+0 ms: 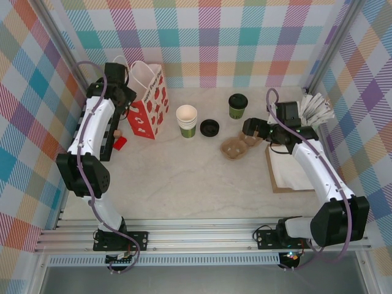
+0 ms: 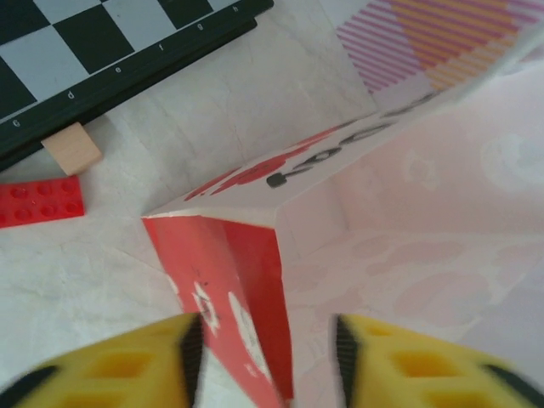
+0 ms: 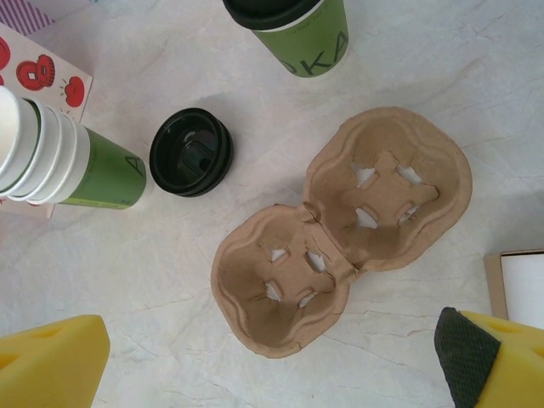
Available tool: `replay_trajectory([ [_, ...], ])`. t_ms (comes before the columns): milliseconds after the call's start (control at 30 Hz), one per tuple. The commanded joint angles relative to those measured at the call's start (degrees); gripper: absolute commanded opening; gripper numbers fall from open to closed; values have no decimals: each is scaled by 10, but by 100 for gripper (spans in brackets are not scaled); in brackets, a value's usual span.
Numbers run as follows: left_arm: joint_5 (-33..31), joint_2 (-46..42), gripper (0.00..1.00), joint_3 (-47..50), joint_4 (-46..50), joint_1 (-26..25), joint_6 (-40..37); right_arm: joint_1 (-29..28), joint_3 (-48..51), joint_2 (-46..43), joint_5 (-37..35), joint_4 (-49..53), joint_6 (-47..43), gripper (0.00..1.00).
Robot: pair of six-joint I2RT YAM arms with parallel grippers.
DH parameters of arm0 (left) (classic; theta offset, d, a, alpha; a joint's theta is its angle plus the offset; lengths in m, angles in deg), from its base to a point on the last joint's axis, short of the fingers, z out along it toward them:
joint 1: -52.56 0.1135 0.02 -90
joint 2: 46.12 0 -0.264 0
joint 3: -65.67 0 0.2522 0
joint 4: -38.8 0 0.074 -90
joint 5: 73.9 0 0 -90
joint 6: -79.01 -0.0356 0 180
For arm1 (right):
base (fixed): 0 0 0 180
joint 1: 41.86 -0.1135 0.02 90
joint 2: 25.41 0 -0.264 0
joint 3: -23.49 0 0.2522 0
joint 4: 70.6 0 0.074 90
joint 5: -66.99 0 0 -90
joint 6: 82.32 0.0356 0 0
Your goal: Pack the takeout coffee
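Locate takeout coffee [image 1: 237, 105] upright, far right of centre, beyond cup carrier [image 1: 236, 147]. Confirm right gripper [image 3: 268, 348] spread wide above carrier. Consult left wrist view for left gripper [image 2: 268, 348]: narrow, astride gift bag [image 2: 408, 195] rim, contact undeterminable.

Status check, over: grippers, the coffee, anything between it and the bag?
Left gripper astride gift bag rim, jaws apart. Right gripper open near cup carrier. Takeout coffee upright, lidded, untouched. Cup stack and loose lid between coffee and bag.

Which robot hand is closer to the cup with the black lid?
Right. The right gripper hovers by the cardboard tray near the cup; the left gripper is far off at the bag.
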Motion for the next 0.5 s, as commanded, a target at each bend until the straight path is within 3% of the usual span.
replay_trajectory([
  [0,9,-20,21,-7,38,3,-44,-2,9,17,11,12,-65,100],
  [167,-30,-82,1,29,79,4,-126,-2,3,56,46,37,-107,100],
  [300,-36,-161,0,77,116,3,-187,-2,-15,88,61,37,-115,100],
  [367,-17,-205,0,119,131,4,-212,-2,-22,99,60,35,-125,100],
  [467,73,-288,0,204,116,4,-246,-2,-27,116,61,31,-149,100],
])
